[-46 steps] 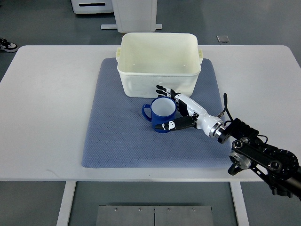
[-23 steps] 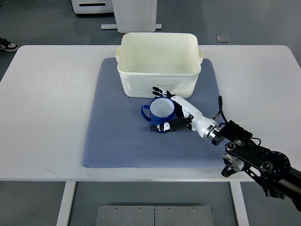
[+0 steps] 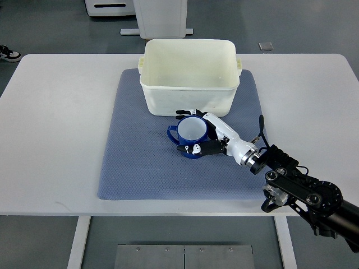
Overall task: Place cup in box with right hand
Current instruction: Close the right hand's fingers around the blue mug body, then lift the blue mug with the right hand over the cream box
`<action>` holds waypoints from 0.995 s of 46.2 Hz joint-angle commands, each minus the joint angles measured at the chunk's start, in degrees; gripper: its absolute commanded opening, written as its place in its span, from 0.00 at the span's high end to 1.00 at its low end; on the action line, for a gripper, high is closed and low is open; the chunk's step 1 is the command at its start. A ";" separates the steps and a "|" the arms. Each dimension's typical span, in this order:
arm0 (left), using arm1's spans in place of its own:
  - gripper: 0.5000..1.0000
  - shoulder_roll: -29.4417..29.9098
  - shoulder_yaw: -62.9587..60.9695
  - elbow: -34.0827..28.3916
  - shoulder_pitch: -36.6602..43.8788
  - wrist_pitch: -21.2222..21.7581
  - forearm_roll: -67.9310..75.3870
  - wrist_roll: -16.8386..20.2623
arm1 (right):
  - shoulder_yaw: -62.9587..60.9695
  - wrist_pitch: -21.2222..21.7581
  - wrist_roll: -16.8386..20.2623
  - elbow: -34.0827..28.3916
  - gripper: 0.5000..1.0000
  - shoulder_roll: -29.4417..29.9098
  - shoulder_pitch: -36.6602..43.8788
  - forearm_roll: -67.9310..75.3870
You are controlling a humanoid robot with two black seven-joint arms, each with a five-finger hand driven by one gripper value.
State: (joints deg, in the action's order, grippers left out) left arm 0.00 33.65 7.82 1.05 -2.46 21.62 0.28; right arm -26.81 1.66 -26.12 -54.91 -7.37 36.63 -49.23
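Right hand (image 3: 197, 132) curled around blue cup (image 3: 190, 137), grasp closing; cup on mat (image 3: 134, 162), lift into box (image 3: 189, 75) left.

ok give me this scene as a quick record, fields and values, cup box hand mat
cup: blue, white inside, upright on the mat, handle pointing left
box: cream plastic, nothing visible inside, behind the cup at the mat's far edge
right hand: fingers wrapped around the cup, thumb on the near side, fingers on the far side
mat: grey-blue, on the white table
cup in box: not yet
left hand: not in view
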 commanded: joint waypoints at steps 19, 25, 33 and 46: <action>0.00 0.00 0.01 0.00 0.00 0.00 0.00 -0.01 | 0.18 0.71 -6.66 0.42 1.00 -0.19 0.20 0.71; 0.00 0.00 0.01 0.00 0.00 0.00 0.00 -0.01 | -0.08 0.71 -6.84 -2.22 1.00 -4.05 0.29 0.89; 0.00 0.00 0.01 0.00 0.00 0.00 0.00 -0.01 | -0.52 0.71 -5.96 -7.49 1.00 -10.64 1.86 2.12; 0.00 0.00 0.01 0.00 0.00 0.00 0.00 -0.01 | -0.52 2.03 -2.27 -11.10 1.00 -16.80 8.37 6.52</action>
State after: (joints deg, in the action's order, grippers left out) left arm 0.00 33.67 7.82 1.02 -2.47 21.62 0.26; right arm -27.39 3.17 -29.08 -65.36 -23.64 44.17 -43.12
